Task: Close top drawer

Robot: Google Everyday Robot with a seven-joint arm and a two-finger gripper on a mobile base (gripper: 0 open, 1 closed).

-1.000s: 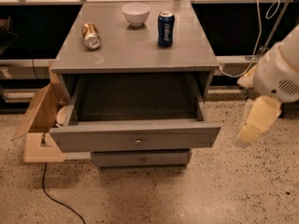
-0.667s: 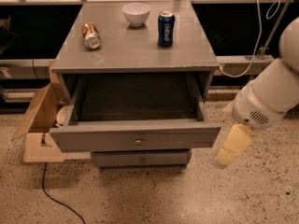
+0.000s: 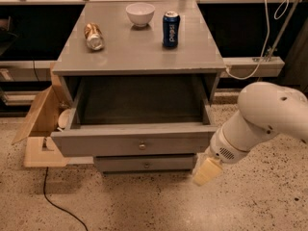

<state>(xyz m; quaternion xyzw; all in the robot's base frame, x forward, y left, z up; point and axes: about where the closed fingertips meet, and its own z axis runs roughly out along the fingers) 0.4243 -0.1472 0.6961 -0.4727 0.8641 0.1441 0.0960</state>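
The top drawer [image 3: 134, 141] of the grey cabinet stands pulled far out. Its long flat front panel has a small round metal knob [image 3: 142, 146] at centre, and its dark grey inside looks empty. My gripper [image 3: 207, 171] shows as a cream-coloured tip at the end of the white arm [image 3: 260, 119]. It hangs just right of and below the drawer front's right end, near the floor. It is apart from the knob.
A lower drawer front [image 3: 144, 163] with a like knob sits below. On the cabinet top [image 3: 134, 47] are a white bowl [image 3: 140, 13], an upright blue can [image 3: 170, 29] and a can lying on its side [image 3: 94, 35]. A cardboard box [image 3: 41, 124] and a black cable [image 3: 57, 203] are at left.
My arm has swung left and down, bringing the gripper from the right side toward the drawer front's right corner. The drawer has not moved.
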